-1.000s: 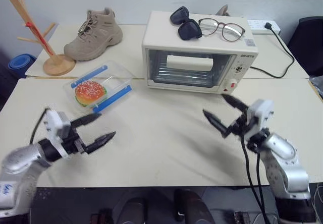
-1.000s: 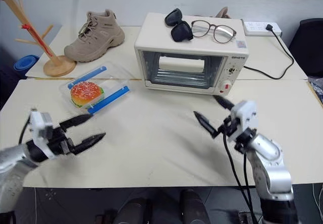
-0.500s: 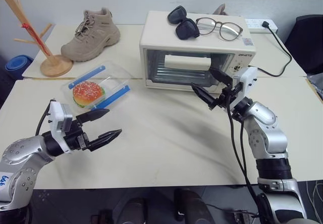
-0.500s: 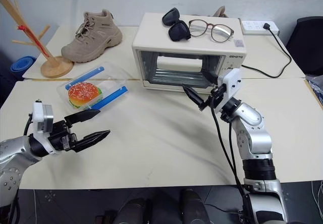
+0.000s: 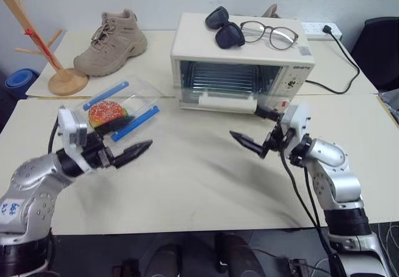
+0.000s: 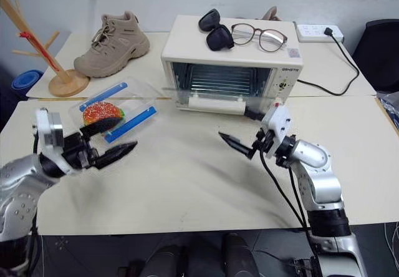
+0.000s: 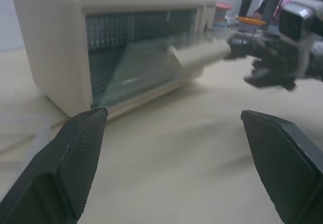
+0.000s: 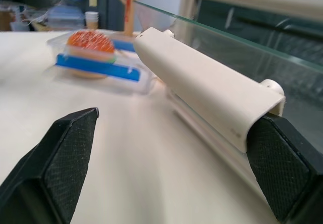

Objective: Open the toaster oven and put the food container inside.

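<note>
The cream toaster oven (image 5: 240,58) stands at the table's middle back. Its glass door (image 5: 212,90) hangs partly open, tipped toward me, with the cream handle (image 8: 202,90) low at its front edge. My right gripper (image 5: 251,127) is open just in front of that handle; one finger reaches up by the handle's right end and the other points left over the table. The food container (image 5: 121,111), clear with blue strips and a toy hamburger (image 5: 105,110) inside, lies left of the oven. My left gripper (image 5: 128,138) is open at the container's near edge; whether it touches is unclear.
A tan boot (image 5: 111,43) and a wooden rack (image 5: 37,40) stand at the back left. Sunglasses (image 5: 224,27) and clear glasses (image 5: 268,35) lie on the oven's top. A black cord (image 5: 349,71) runs from a power strip (image 5: 321,30) at the back right.
The oven door has swung from shut to partly open, its handle now low. My right gripper came down and toward me with it. My left gripper rose toward the container.
</note>
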